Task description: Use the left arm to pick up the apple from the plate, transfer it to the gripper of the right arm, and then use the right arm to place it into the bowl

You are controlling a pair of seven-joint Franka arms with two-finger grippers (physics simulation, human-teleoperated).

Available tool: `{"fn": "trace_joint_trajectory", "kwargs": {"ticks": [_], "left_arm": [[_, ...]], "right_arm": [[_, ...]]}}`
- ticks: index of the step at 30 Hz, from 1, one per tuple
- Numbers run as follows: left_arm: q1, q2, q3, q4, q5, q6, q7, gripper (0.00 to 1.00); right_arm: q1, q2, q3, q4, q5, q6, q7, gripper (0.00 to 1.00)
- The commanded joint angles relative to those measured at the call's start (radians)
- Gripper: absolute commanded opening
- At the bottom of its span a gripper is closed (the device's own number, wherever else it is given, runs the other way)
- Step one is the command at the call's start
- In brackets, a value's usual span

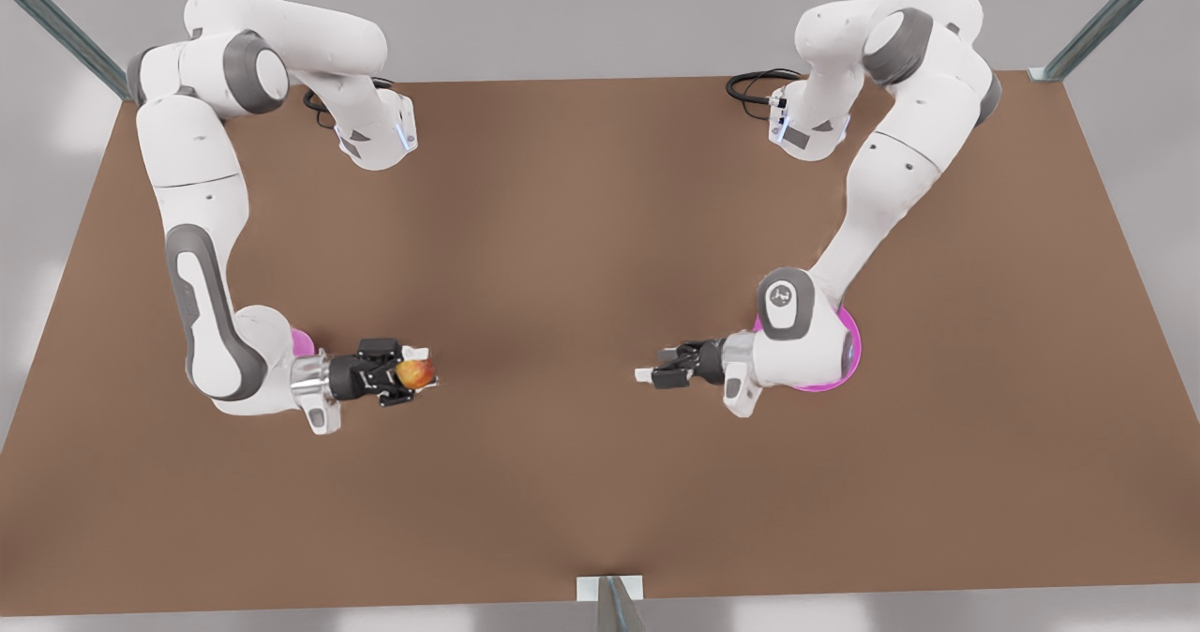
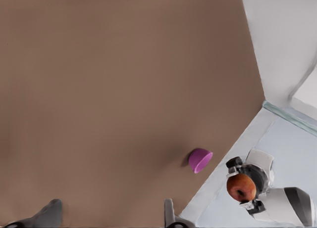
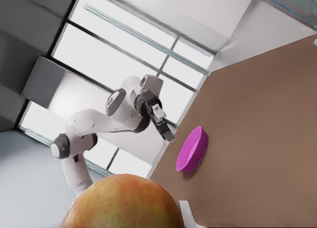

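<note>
the right gripper (image 1: pixel 414 376) pinches the small round red-orange apple (image 1: pixel 415 372), probably firm and slick, across its widest middle; the left gripper (image 1: pixel 656 369) waits opposite, jaws spread.

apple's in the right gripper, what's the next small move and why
Probably swing the right gripper, shut on the apple, toward the bowl, which peeks out beside that arm's wrist in the front view. The left gripper is open and well apart from the apple, near the plate, so the handover looks finished.
</note>
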Motion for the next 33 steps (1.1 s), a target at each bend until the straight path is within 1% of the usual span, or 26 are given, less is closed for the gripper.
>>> {"fn": "trace_joint_trajectory", "kwargs": {"ticks": [1, 2, 3, 4, 5, 6, 7, 8, 10, 11, 12, 14, 16, 19, 22, 26, 28, 33], "left_arm": [[0.074, -0.019, 0.010, 0.081, 0.693, -0.412, -0.101, 1.00], [0.149, -0.066, 0.012, 0.081, 0.725, -0.417, 0.046, 1.00], [0.195, -0.132, 0.009, 0.081, 0.808, -0.429, 0.159, 1.00], [0.212, -0.167, 0.004, 0.086, 0.809, -0.431, 0.182, 1.00], [0.189, -0.247, 0.058, 0.104, 0.805, -0.438, 0.184, 1.00], [0.024, -0.353, 0.261, 0.098, 0.788, -0.440, 0.182, 1.00], [-0.093, -0.417, 0.406, 0.088, 0.688, -0.481, 0.182, 1.00], [-0.128, -0.491, 0.441, 0.031, 0.685, -0.493, 0.182, 1.00], [-0.207, -0.584, 0.547, -0.037, 0.584, -0.504, 0.182, 1.00], [-0.227, -0.621, 0.567, -0.067, 0.579, -0.506, 0.182, 1.00], [-0.220, -0.606, 0.566, -0.054, 0.544, -0.518, 0.182, 1.00], [-0.222, -0.545, 0.566, 0.003, 0.540, -0.523, 0.182, 1.00], [-0.216, -0.516, 0.567, 0.009, 0.541, -0.520, 0.185, 1.00], [-0.223, -0.511, 0.564, 0.009, 0.540, -0.520, 0.185, 1.00], [-0.225, -0.499, 0.563, 0.009, 0.540, -0.518, 0.185, 1.00], [-0.225, -0.494, 0.564, 0.009, 0.541, -0.516, 0.185, 1.00], [-0.225, -0.493, 0.563, 0.009, 0.541, -0.516, 0.185, 1.00], [-0.223, -0.482, 0.563, 0.009, 0.541, -0.513, 0.185, 1.00]], "right_arm": [[-0.046, -0.001, -0.002, 0.007, -0.067, -0.087, 0.007, 0.71], [-0.073, -0.001, -0.003, 0.009, -0.087, -0.100, 0.007, 0.72], [-0.101, -0.001, -0.003, 0.019, -0.118, -0.140, 0.007, 0.72], [-0.119, -0.001, -0.003, 0.021, -0.149, -0.151, 0.007, 0.72], [-0.147, -0.001, -0.003, 0.023, -0.176, -0.174, 0.006, 0.72], [-0.165, -0.001, -0.003, 0.029, -0.202, -0.185, 0.000, 0.72], [-0.184, 0.001, -0.003, 0.029, -0.224, -0.197, -0.005, 0.72], [-0.196, -0.001, -0.003, 0.036, -0.236, -0.206, -0.007, 0.72], [-0.228, 0.001, -0.003, 0.041, -0.276, -0.212, -0.023, 0.72], [-0.245, 0.001, -0.005, 0.044, -0.304, -0.228, -0.043, 0.72], [-0.259, 0.001, -0.005, 0.047, -0.322, -0.228, -0.048, 0.72], [-0.268, 0.007, -0.020, 0.058, -0.359, -0.228, -0.085, 0.72], [-0.283, 0.021, -0.028, 0.088, -0.396, -0.228, -0.099, 0.72], [-0.308, 0.034, -0.049, 0.105, -0.443, -0.228, -0.165, 0.72], [-0.308, 0.060, -0.105, 0.127, -0.468, -0.229, -0.246, 0.73], [-0.308, 0.093, -0.108, 0.165, -0.495, -0.217, -0.264, 0.74], [-0.308, 0.136, -0.109, 0.211, -0.497, -0.212, -0.264, 0.74], [-0.308, 0.153, -0.135, 0.211, -0.532, -0.205, -0.359, 0.74]]}}
